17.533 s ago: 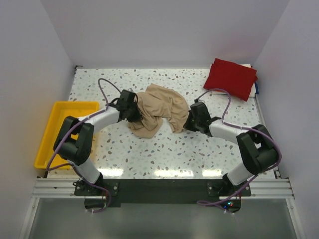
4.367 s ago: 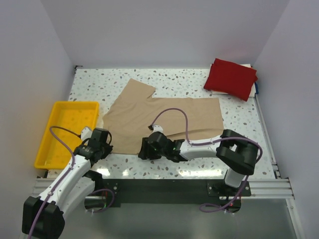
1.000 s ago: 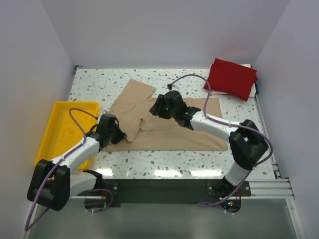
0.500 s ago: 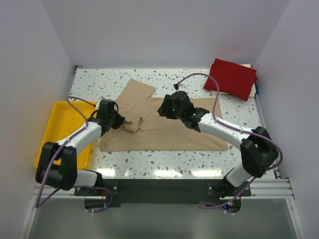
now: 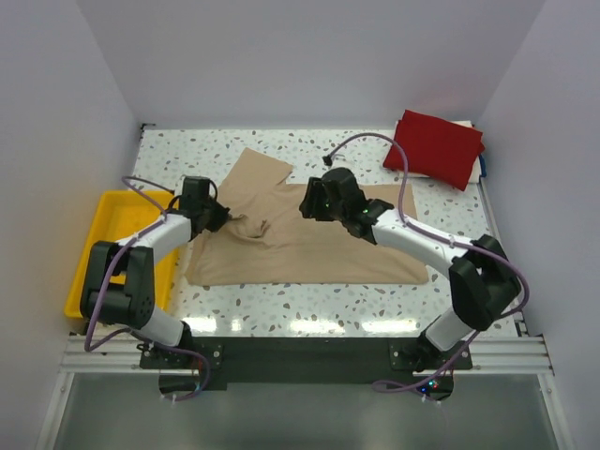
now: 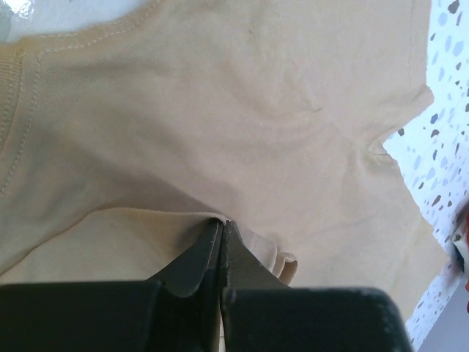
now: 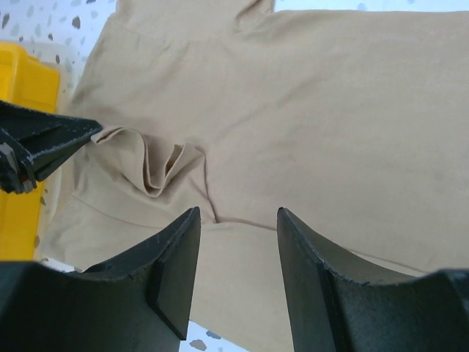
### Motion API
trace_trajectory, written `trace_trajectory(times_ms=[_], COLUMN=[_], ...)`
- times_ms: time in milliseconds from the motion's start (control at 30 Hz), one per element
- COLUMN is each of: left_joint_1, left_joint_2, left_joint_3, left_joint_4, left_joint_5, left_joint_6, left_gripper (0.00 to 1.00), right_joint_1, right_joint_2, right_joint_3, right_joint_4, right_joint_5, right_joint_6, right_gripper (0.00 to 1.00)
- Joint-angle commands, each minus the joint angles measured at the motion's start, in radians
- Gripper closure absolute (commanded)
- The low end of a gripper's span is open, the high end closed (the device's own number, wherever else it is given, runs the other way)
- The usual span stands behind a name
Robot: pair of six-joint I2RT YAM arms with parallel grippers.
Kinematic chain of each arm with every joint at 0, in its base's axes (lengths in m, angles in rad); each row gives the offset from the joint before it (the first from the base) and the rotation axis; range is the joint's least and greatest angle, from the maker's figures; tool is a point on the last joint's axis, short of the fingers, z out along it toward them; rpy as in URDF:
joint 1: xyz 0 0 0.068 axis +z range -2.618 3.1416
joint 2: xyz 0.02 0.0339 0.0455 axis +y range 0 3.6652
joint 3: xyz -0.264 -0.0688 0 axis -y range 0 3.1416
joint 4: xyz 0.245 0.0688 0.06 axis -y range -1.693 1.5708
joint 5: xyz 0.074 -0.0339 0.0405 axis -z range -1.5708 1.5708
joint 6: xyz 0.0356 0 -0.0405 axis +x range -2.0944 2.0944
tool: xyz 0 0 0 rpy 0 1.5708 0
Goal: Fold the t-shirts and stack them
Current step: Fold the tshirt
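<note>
The tan t-shirt (image 5: 309,239) lies spread on the speckled table, its near half folded up over the far half. My left gripper (image 5: 223,217) is shut on a bunched fold of the tan cloth (image 6: 242,235) at the shirt's left side. My right gripper (image 5: 307,208) hovers open and empty over the shirt's middle (image 7: 308,132), apart from the cloth. From the right wrist view the left gripper's fingers (image 7: 44,139) show at the left, next to the pinched fold (image 7: 157,172). A folded dark red t-shirt (image 5: 434,147) lies at the far right corner. The orange shirt is out of view.
A yellow plastic tray (image 5: 103,248) stands at the table's left edge, next to my left arm. White walls close the table on the left, back and right. Purple cables loop above both arms.
My left gripper has carried the pinched tan fold away from the near edge toward the shirt's upper left. My right gripper has let go and lifted well clear over the shirt's middle.
</note>
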Motion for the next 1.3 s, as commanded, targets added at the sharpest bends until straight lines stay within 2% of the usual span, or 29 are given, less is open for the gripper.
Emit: trace_trajectory(times_ms=[0, 100, 333, 567, 867, 1000, 1267], left_joint_1=[0.009, 0.011, 0.009, 0.012, 0.017, 0.018, 0.018], left_joint_2=[0.037, 0.057, 0.056, 0.044, 0.021, 0.019, 0.007], left_joint_3=[0.041, 0.032, 0.014, -0.005, -0.012, -0.012, -0.017], left_joint_4=[0.035, 0.052, 0.067, 0.080, 0.077, 0.072, 0.067], left_joint_5=[-0.003, 0.010, 0.013, 0.026, 0.030, 0.030, 0.026], left_joint_6=[-0.018, -0.020, -0.013, -0.010, -0.006, -0.003, -0.003], left_gripper=[1.00, 1.00, 1.00, 1.00, 1.00, 1.00, 1.00], right_joint_1=[-0.003, 0.005, 0.031, 0.084, 0.101, 0.101, 0.101], right_joint_2=[0.111, 0.241, 0.441, 0.532, 0.601, 0.596, 0.584], right_joint_3=[0.087, 0.214, 0.354, 0.441, 0.515, 0.497, 0.470], right_joint_4=[0.060, 0.063, 0.100, 0.080, 0.023, 0.026, 0.039], right_joint_5=[-0.102, -0.156, -0.224, -0.216, -0.161, -0.109, -0.101], right_joint_6=[-0.091, -0.145, -0.200, -0.220, -0.224, -0.219, -0.210], right_gripper=[0.50, 0.52, 0.57, 0.58, 0.61, 0.62, 0.63])
